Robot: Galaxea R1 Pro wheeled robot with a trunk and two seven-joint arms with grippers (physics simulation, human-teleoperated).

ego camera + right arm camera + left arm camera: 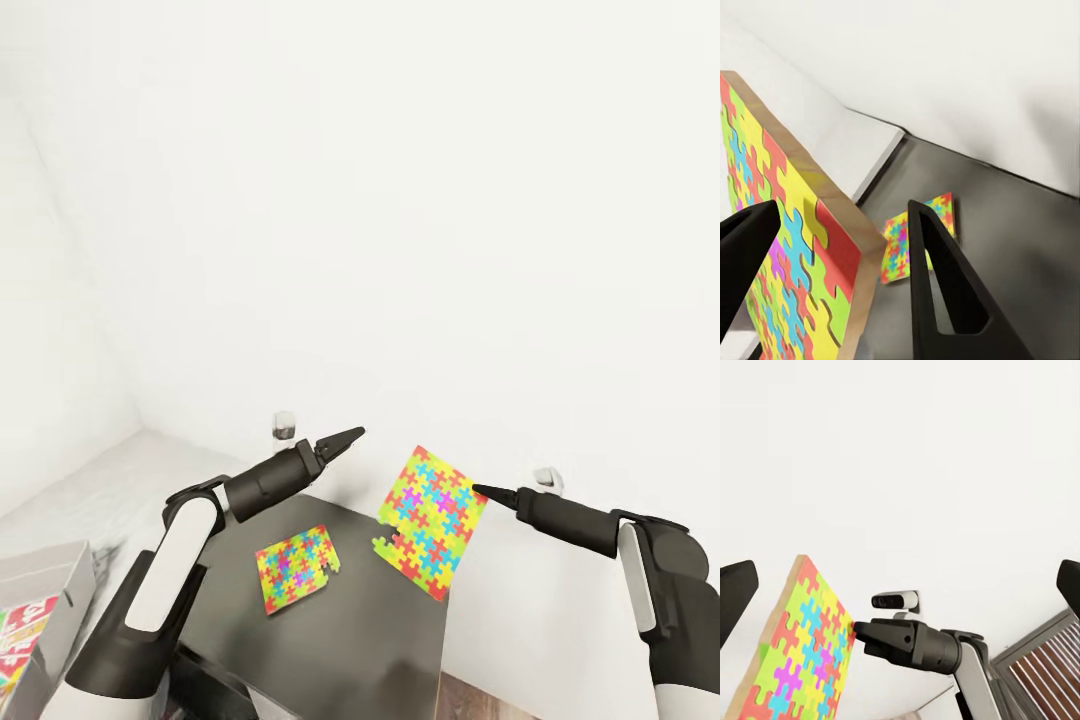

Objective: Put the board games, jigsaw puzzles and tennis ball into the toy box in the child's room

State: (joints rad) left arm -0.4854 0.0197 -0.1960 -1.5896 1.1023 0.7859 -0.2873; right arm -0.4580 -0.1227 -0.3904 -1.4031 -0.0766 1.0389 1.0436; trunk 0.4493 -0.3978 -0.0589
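A: Where's the puzzle against the right gripper (476, 489)?

B: A puzzle (430, 522) hangs tilted in the air above the dark cabinet top (380, 620), over its right edge. In the right wrist view the box's brown edge (832, 217) sits between the two black fingers (937, 292), which pinch it. The left wrist view shows the same gripper (859, 631) tip touching the box's (802, 649) far edge.

A: And the left gripper (345, 438)?

B: It's raised above the cabinet's far edge with nothing in it. Head view shows the fingers as one thin point, but the left wrist view has them at opposite sides of the frame, so spread.

A: The other puzzle?

B: The second puzzle (297, 567) lies flat on the cabinet top, left of the held one, well apart from both grippers. The right wrist view shows it (916, 238) beyond the fingers, with bare dark surface all around.

A: Anything nearer?

B: At the near left corner of the head view, a grey toy box (50, 600) with a colourful game (20, 640) inside it, on the pale desk (110, 480). The white wall (400, 200) stands just behind the cabinet's far edge.
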